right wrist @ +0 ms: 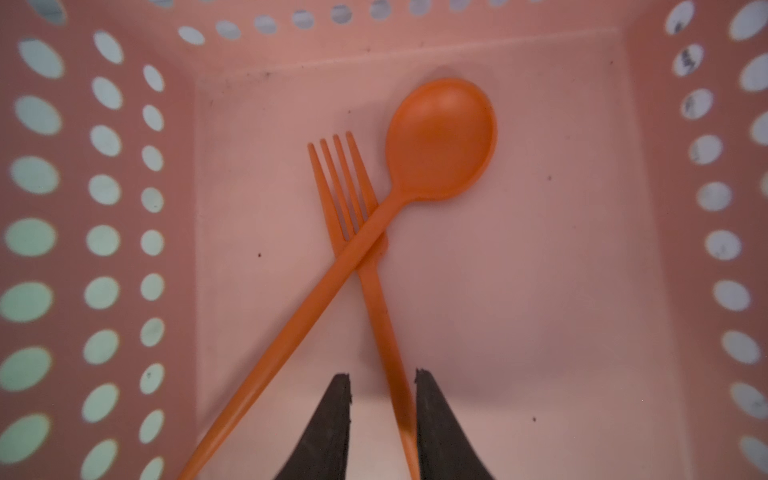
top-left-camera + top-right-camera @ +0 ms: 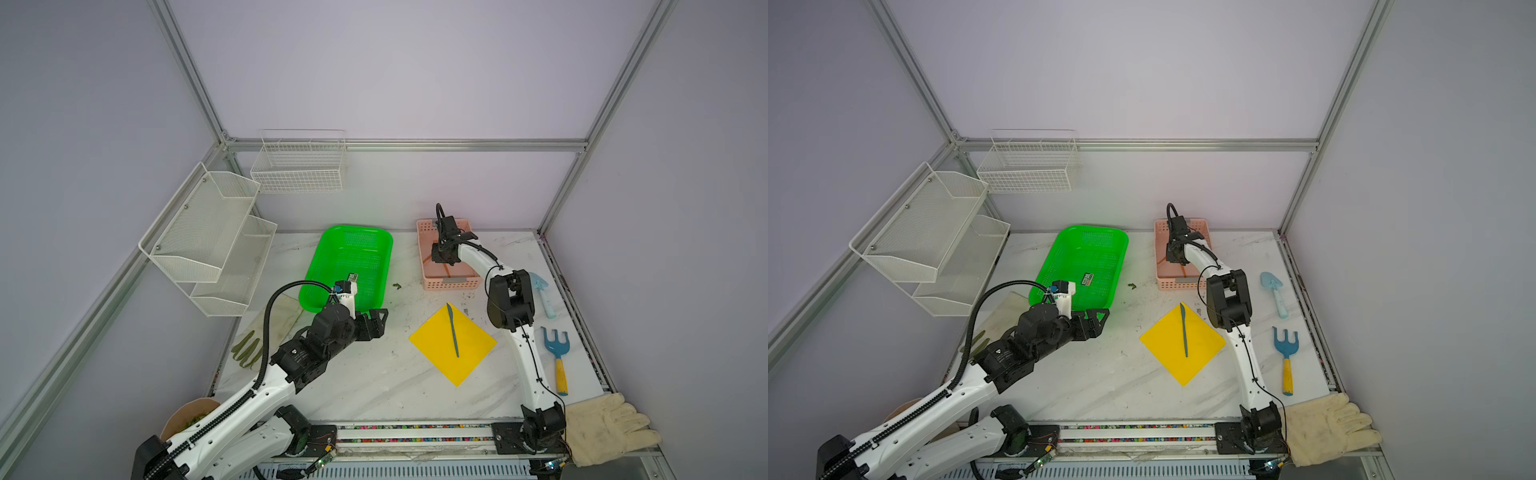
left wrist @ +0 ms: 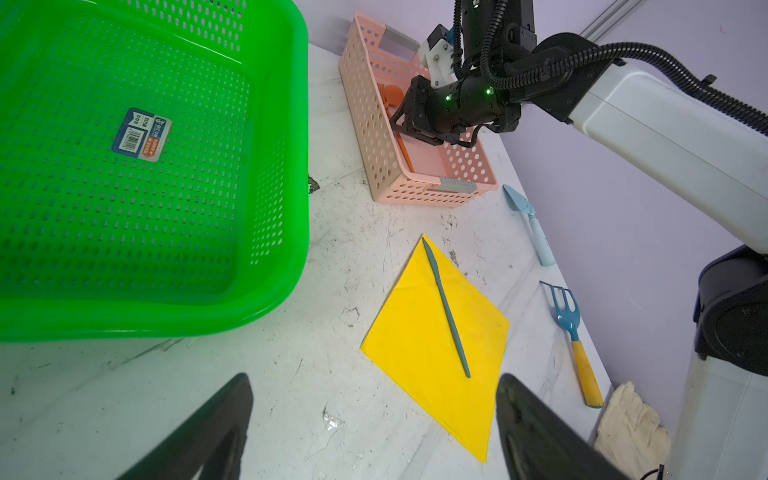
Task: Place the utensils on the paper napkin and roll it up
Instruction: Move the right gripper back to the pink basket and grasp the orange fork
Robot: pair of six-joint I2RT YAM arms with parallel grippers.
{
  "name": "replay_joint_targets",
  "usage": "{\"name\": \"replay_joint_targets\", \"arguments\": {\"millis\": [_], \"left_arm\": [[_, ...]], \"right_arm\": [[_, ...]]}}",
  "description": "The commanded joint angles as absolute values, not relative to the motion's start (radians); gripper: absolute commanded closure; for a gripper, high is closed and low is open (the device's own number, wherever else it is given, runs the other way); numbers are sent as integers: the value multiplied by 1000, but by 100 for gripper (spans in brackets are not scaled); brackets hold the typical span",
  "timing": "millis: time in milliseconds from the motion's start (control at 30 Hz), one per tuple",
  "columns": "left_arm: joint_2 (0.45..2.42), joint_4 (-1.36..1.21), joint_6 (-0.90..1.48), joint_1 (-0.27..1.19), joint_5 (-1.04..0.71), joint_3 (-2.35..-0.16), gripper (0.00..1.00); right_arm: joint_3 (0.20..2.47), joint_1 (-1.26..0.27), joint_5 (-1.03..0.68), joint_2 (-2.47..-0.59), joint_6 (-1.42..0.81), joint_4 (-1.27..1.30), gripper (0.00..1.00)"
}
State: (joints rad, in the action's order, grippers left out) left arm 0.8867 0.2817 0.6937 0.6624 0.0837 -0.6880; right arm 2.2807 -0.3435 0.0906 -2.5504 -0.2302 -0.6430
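Right gripper (image 1: 382,374), jaws narrow, straddles the orange plastic fork's (image 1: 372,291) handle in the pink holed basket (image 1: 540,249) at the table's (image 2: 374,386) far edge. Left gripper (image 3: 372,376) gapes wide near the yellow paper napkin (image 3: 415,353).

Place: robot lab cell | cues: aluminium frame (image 2: 407,145), blank wall panels (image 2: 395,70), arm-mounting rail (image 2: 415,434)

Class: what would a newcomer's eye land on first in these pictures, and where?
The bright yellow napkin lies mid-table with a teal utensil on it, right of the vivid green basket. Further back, the right claw reaches into the pink basket, straddling an orange fork crossed by an orange spoon.
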Motion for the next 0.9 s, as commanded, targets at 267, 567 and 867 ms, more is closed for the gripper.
{"name": "replay_joint_targets", "arguments": {"millis": [267,567,867], "left_arm": [[876,300,651,666,115,-680,10],[871,309,646,666,120,-687,11],[864,311,653,666,124,-695,11]], "right_arm": [[2313,-339,130,-2600,-212,-724,75],[2309,-336,118,-2593,-210,-731,91],[2296,-340,198,-2468,-189,-743,95]]}}
